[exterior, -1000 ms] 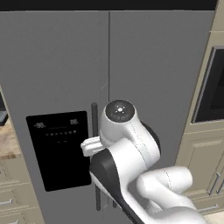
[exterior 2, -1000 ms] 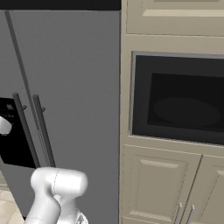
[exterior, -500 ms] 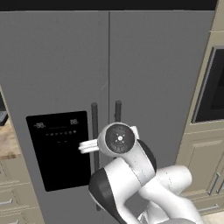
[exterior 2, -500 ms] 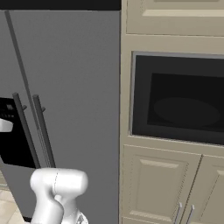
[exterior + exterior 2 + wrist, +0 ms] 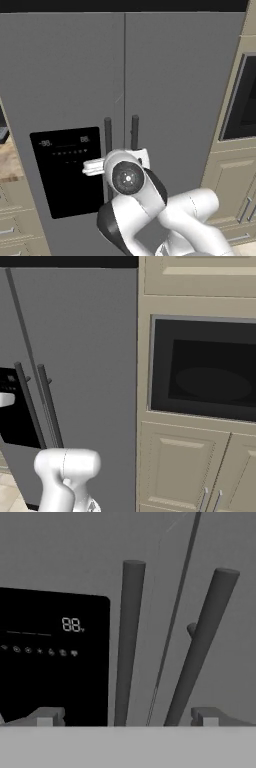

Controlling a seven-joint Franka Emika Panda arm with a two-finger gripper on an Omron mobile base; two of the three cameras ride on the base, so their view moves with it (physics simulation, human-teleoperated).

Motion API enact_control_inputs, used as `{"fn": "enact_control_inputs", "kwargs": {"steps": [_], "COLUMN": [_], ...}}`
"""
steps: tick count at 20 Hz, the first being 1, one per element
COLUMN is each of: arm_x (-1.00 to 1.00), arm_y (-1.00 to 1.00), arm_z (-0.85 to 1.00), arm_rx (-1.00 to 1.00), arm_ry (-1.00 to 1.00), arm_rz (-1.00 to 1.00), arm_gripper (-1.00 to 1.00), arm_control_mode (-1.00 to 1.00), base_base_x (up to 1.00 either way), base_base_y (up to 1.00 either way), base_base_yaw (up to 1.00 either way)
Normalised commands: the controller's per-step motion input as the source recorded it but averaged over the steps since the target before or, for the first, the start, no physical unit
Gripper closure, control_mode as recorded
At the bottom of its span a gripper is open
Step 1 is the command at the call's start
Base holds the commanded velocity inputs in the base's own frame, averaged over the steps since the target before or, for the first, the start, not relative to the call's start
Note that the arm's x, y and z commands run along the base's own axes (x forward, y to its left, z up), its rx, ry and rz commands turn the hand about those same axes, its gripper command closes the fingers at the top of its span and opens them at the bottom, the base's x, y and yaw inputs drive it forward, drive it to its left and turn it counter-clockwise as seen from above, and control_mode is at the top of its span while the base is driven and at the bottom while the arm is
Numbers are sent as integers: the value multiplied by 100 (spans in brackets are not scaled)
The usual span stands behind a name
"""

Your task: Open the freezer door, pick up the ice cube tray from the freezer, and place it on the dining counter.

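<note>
Straight ahead of the pincer (image 5: 125,717), between its spread fingers but not yet touched, stands the freezer door's (image 5: 65,90) dark handle (image 5: 127,642), its long axis upright. Beside it to the right stands the other door's handle (image 5: 202,642). Compared with a second ago, the arm has sunk lower against the shut door.

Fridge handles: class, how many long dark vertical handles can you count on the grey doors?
2. One handle is on the freezer door, beside the black dispenser panel; the other handle is on the right door. Their lower ends are hidden.
</note>
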Motion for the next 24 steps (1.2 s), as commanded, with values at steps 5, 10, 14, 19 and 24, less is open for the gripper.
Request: {"fn": "enact_control_inputs", "kwargs": {"steps": [5,10,14,19,24], "arm_x": [18,23,30,16,30], "arm_y": [3,0,0,-6,-4], "arm_z": [0,-2,-5,-1,0], "arm_rx": [4,5,3,2,0], "arm_ry": [-23,-26,-25,-16,-10], "arm_rz": [0,2,1,0,0], "arm_gripper": [-100,-100,-100,-100,-100], "arm_control_mode": [-100,-100,-100,-100,-100], "base_base_x": [0,0,0,0,0], "base_base_y": [0,0,0,0,0], "base_base_yaw": [0,0,0,0,0]}}
